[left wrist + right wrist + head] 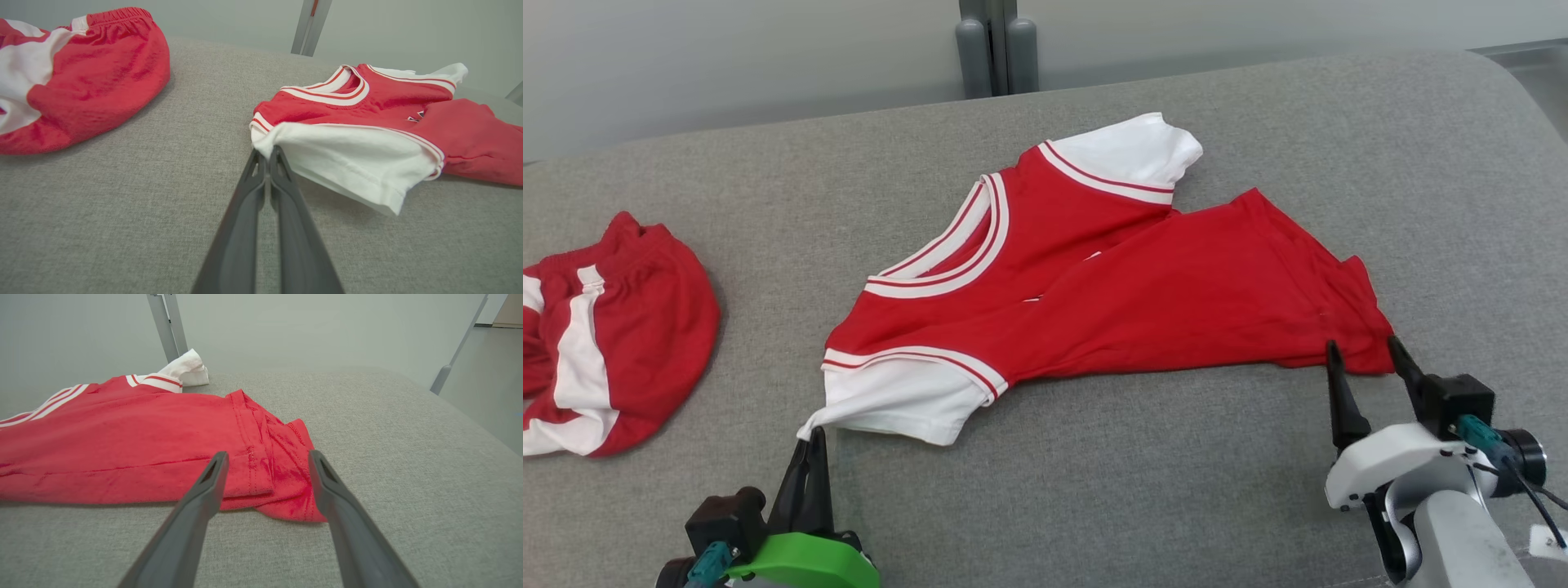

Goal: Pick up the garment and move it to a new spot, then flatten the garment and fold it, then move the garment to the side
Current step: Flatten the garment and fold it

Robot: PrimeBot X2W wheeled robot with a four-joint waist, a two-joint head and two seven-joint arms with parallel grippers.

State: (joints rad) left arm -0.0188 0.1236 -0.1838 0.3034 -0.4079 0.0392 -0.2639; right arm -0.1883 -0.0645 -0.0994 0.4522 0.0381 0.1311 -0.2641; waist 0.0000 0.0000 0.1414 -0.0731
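A red jersey [1111, 286] with white sleeves and striped trim lies partly folded on the grey cushion [1094, 474]. My left gripper [810, 434] is shut on the tip of the near white sleeve [898, 400], pulling it to a point; in the left wrist view the left gripper [265, 154] pinches the sleeve's [347, 159] corner. My right gripper [1362, 349] stands open at the jersey's bunched red hem [1347, 327], fingertips either side of its edge. In the right wrist view the right gripper [267, 457] straddles the hem corner [282, 473] with its fingers just in front of the cloth.
Red and white shorts [596, 343] lie crumpled at the left of the cushion, also near the top left of the left wrist view as the shorts [77, 77]. A grey post [996, 49] stands behind the cushion. The cushion's far right edge [1527, 106] drops to the floor.
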